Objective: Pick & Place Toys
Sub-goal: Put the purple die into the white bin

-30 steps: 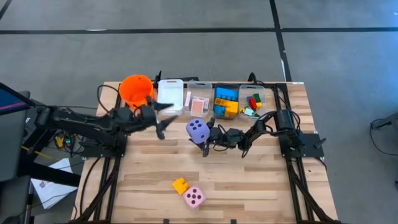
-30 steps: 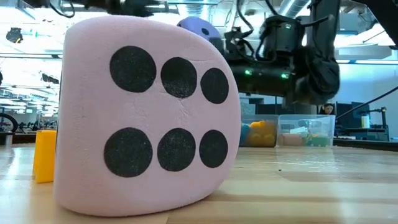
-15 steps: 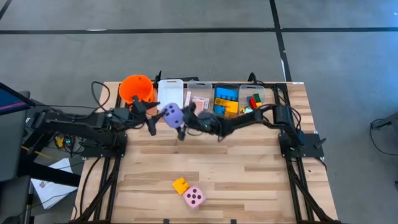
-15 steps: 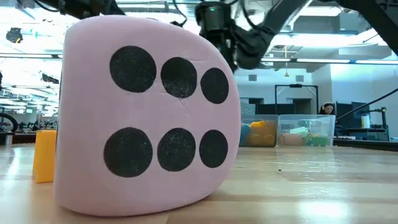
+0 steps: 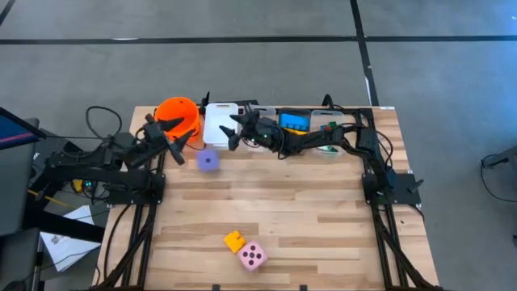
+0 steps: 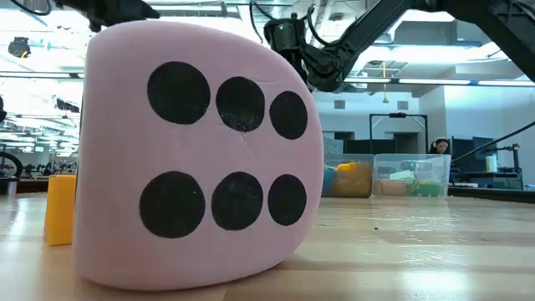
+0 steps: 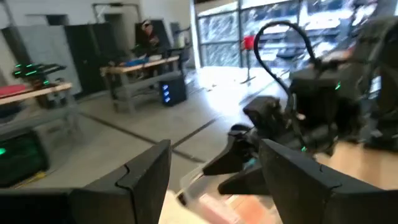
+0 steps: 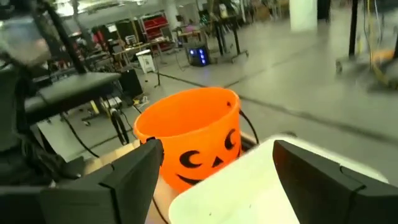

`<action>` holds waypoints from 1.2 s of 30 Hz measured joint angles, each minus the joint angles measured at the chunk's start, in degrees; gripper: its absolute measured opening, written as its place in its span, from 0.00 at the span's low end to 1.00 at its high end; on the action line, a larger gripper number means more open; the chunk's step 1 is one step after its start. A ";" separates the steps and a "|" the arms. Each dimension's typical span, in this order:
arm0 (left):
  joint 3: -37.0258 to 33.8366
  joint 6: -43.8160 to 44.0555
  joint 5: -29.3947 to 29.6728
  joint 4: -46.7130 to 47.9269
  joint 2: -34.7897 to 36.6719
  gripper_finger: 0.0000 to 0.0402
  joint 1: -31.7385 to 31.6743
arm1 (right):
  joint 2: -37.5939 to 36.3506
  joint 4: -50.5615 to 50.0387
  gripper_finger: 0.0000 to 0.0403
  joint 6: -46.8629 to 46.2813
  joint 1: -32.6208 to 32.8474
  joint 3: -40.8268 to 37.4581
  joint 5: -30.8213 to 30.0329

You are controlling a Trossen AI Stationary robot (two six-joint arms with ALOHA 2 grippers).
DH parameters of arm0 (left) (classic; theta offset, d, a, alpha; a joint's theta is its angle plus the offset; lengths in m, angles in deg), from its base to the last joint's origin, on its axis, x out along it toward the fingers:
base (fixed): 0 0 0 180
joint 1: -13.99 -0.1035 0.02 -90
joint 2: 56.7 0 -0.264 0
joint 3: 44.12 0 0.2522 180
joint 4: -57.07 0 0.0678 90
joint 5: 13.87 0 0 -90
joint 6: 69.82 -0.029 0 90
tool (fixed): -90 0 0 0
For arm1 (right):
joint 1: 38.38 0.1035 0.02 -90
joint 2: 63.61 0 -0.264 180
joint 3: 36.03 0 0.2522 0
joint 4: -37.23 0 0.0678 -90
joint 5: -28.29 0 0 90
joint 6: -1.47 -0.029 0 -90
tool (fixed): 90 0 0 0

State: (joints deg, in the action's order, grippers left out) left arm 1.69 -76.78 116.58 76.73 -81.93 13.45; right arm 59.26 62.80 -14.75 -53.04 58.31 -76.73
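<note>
Purple die [image 5: 208,161] dropped from right tool [image 5: 229,132], both tools open

I see the purple die [image 5: 208,161] lying free on the wood near the table's back, just in front of the orange bucket [image 5: 178,116] and white bin [image 5: 220,123]. The pink die [image 5: 252,256] sits near the front edge, six black dots facing forward, an orange-yellow brick [image 5: 234,240] touching it.

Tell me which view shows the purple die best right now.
High view: the purple die sits clear on the table, between both grippers, touching neither. In the low view the pink die fills much of the left half of the frame and hides it. Neither wrist view shows it.
</note>
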 joint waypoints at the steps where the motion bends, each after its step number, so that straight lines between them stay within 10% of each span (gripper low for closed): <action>1: -0.01 0.33 0.08 0.29 -0.72 0.59 -0.68 | 0.00 -1.08 0.75 -2.16 -0.56 0.00 0.31; 14: 0.01 1.16 -6.84 7.42 -12.46 0.59 1.41 | -1.99 -7.66 0.75 0.74 1.73 -0.13 25.43; 36: 13.09 48.74 -9.79 63.32 -25.68 0.59 5.90 | -7.41 -39.57 0.75 7.12 23.83 -0.19 17.44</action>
State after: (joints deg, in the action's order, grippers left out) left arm 14.78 -28.04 106.79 140.05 -107.61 19.35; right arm 51.85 23.23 -7.64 -29.22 58.12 -59.29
